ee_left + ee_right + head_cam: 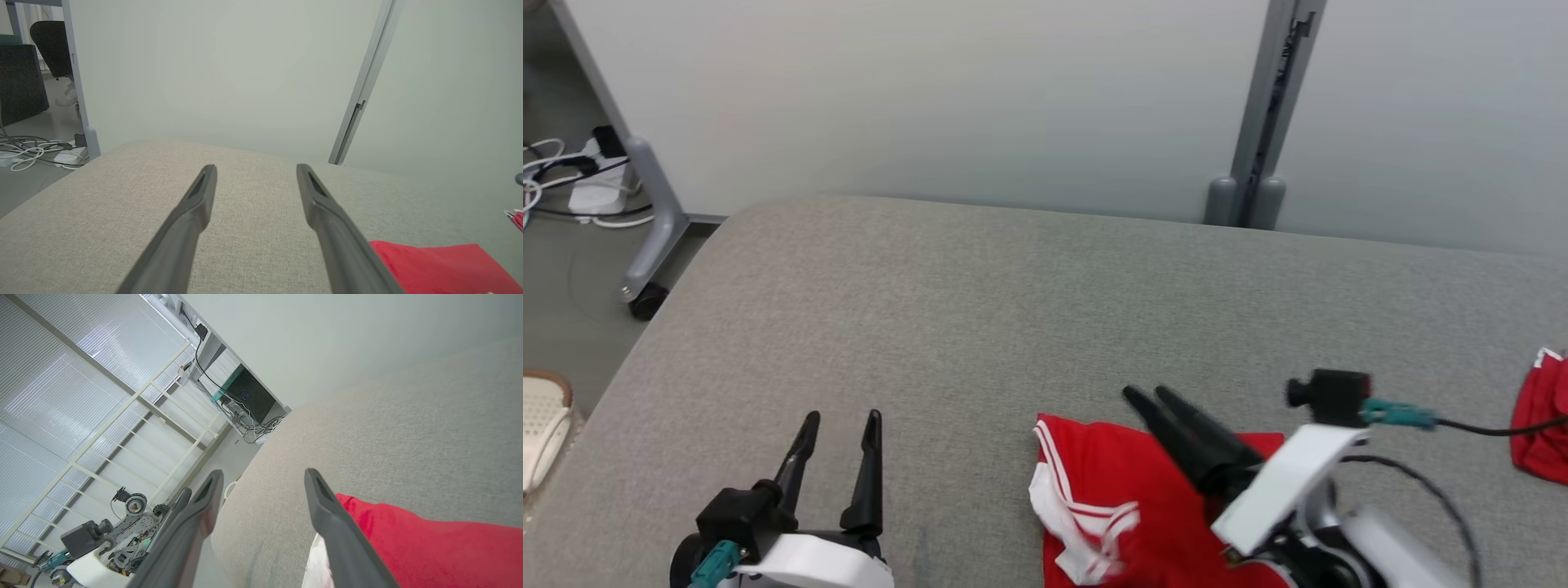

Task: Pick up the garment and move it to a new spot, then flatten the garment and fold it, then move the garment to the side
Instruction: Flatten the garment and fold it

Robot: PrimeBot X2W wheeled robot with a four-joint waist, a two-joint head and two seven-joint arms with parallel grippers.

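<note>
Nearest, lower left of the head view: left gripper [842, 420] over bare cloth, fingers pointing away from the robot. Its own wrist view shows the left gripper [257, 169] with fingers spread wide and nothing between them.

Lower right of the head view: right gripper [1147, 394] angled up and to the left, with its fingers lying across the garment [1111, 474] and their tips just past its far edge. From the head the two fingers look close together. The right wrist view shows the right gripper [264, 475] with jaws apart and empty. One finger overlaps the red edge there. Contact with the fabric can't be judged from these angles.

The garment is red with white striped trim. It lies on the grey padded table [980, 310] near the front edge, right of centre. The white-trimmed part is bunched and folded over at its left side. The far edge lies fairly straight. The garment [441, 265] shows as a flat red corner in the left wrist view, and the garment [429, 547] sits beside the finger in the right wrist view.

Further right, at the frame edge: a second red piece [1539, 425] with a bit of white, well apart from the first. It is cut off, possibly another garment.

Beyond the table: a pale wall panel and an upright grey post [1262, 122]. On the floor at far left are a white power strip with cables [596, 184] and a grey leg on a castor [654, 220].
</note>
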